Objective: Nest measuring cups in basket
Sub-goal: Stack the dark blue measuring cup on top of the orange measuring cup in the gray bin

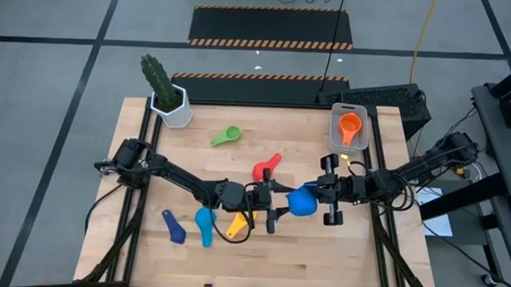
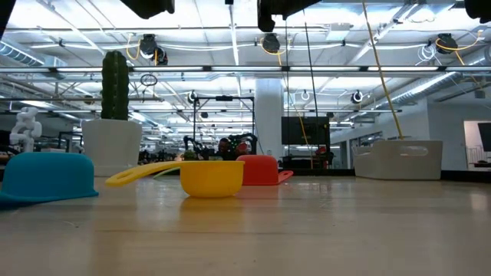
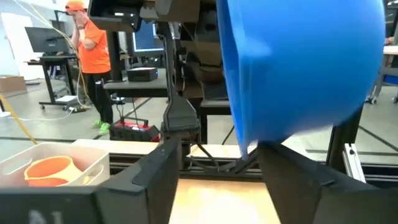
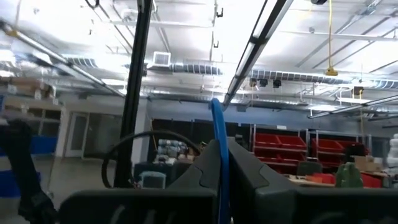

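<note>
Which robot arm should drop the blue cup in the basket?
Probably the right: its gripper pinches the blue cup already, and the basket holding the orange cup sits on its side.

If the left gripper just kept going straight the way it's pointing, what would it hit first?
The blue cup, hanging right ahead of the left gripper and held by the right gripper. Beyond it comes the right arm; the basket with the orange cup is off to the side.

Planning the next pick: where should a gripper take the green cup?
Probably by its flat handle, from above: the green cup lies alone, handle sticking out toward the left arm's side. Right gripper holds the blue cup, left gripper beside it.
</note>
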Tool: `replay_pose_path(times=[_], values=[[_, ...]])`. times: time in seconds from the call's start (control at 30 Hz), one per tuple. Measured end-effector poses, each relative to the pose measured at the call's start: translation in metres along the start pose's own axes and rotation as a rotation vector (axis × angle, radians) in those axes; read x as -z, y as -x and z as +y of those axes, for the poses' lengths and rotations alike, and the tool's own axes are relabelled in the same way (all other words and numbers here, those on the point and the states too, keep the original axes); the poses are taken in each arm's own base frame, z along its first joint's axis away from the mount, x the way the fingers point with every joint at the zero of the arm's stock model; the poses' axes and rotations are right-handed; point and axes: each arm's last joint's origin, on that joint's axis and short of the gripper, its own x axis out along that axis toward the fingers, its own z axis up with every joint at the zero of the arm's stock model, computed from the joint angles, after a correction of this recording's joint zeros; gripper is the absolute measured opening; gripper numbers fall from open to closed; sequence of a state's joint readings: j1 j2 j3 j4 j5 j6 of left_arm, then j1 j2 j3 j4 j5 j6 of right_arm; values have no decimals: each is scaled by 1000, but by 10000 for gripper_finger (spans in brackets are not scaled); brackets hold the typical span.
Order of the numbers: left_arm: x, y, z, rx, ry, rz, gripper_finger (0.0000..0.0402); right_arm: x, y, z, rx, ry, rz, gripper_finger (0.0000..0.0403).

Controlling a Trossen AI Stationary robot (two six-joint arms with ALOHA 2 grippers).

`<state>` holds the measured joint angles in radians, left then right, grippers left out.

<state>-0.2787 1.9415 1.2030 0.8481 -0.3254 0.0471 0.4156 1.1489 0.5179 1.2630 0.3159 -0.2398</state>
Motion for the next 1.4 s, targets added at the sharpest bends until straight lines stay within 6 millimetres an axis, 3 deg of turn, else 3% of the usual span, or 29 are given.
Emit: replay_pose_path(times=[0.5, 0.8, 1.13, 1.4], values=[[-1, -2, 4, 85, -21, -17, 17, 1, -1, -2, 3, 15, 14, 2], [-1, -2, 7, 66, -28, 7, 8, 3, 0, 0, 43, 33, 49, 23], [-19, 9, 18, -6, -66, 81, 8, -2, 9, 4, 196, 92, 166, 146], [-51, 49, 35, -118, -124, 159, 8, -16, 15, 13, 344, 220, 364, 225]])
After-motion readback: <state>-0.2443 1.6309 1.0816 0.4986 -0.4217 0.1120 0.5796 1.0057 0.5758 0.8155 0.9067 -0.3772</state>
